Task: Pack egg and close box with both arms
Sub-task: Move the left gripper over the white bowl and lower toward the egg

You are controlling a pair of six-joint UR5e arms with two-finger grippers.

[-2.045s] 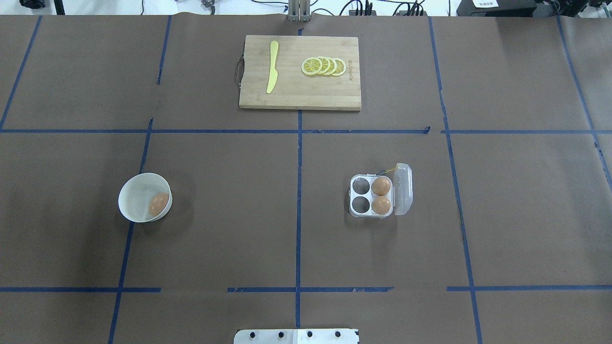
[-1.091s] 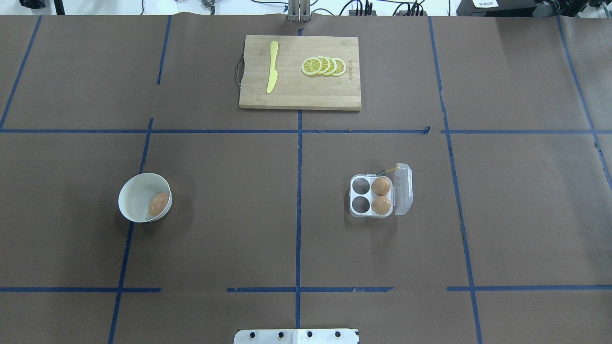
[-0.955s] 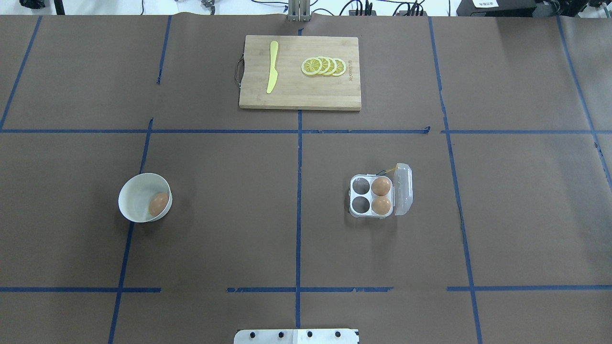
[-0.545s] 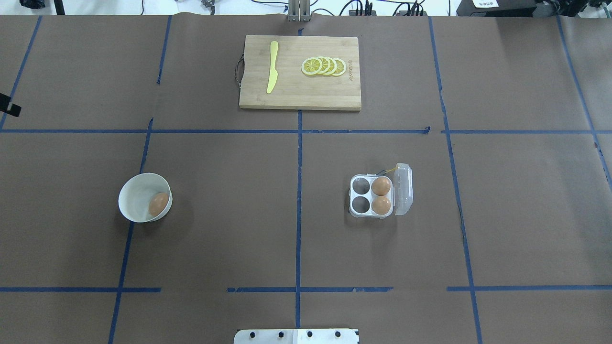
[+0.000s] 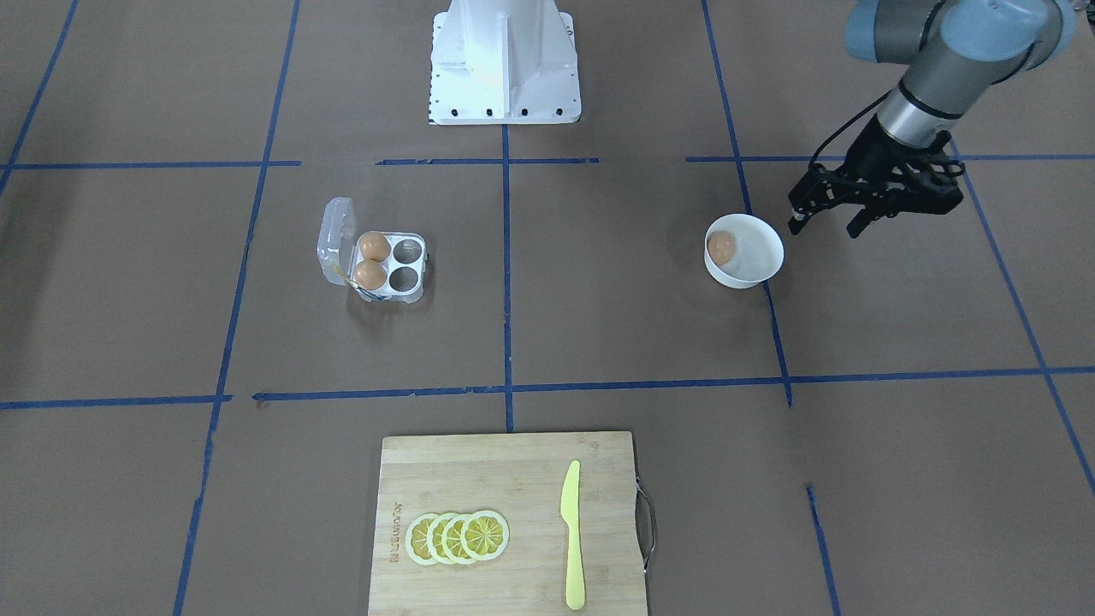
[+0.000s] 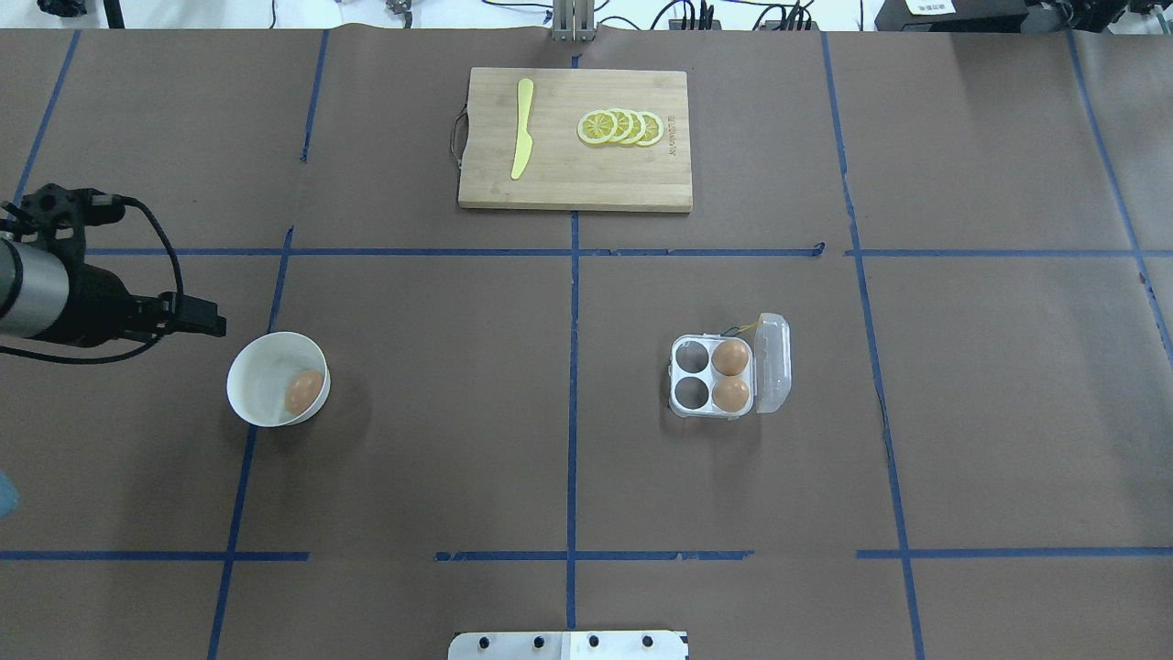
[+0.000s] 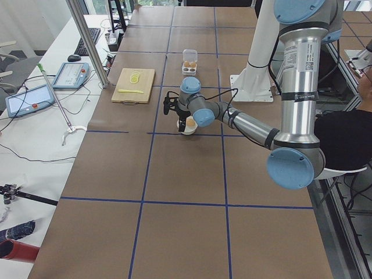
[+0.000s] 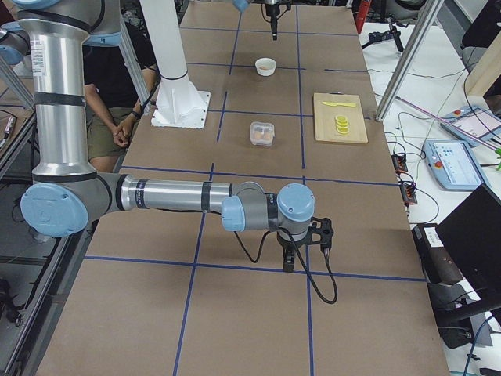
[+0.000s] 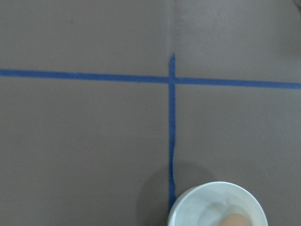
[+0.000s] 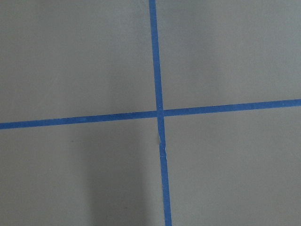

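The egg (image 6: 304,391) lies in a round white bowl (image 6: 261,376) on the left side of the table; it also shows in the front view (image 5: 721,247). The box (image 6: 689,374) stands open right of centre, its clear lid (image 6: 772,362) tipped up, with two eggs in the cells beside the lid and two cells empty. My left gripper (image 5: 825,224) hangs open and empty above the table just beside the bowl, on its outer side. The left wrist view shows the bowl's rim (image 9: 207,202) at its bottom edge. My right gripper (image 8: 301,252) shows in the right side view; it is open.
A wooden cutting board (image 6: 550,183) with a yellow knife (image 6: 521,128) and lemon slices (image 6: 620,126) lies at the far middle. The robot's white base (image 5: 503,60) is at the near edge. Blue tape lines cross the brown table cover.
My left arm has come into the overhead view from the left edge and moved in towards the bowl. The egg, the bowl and the box have not moved.
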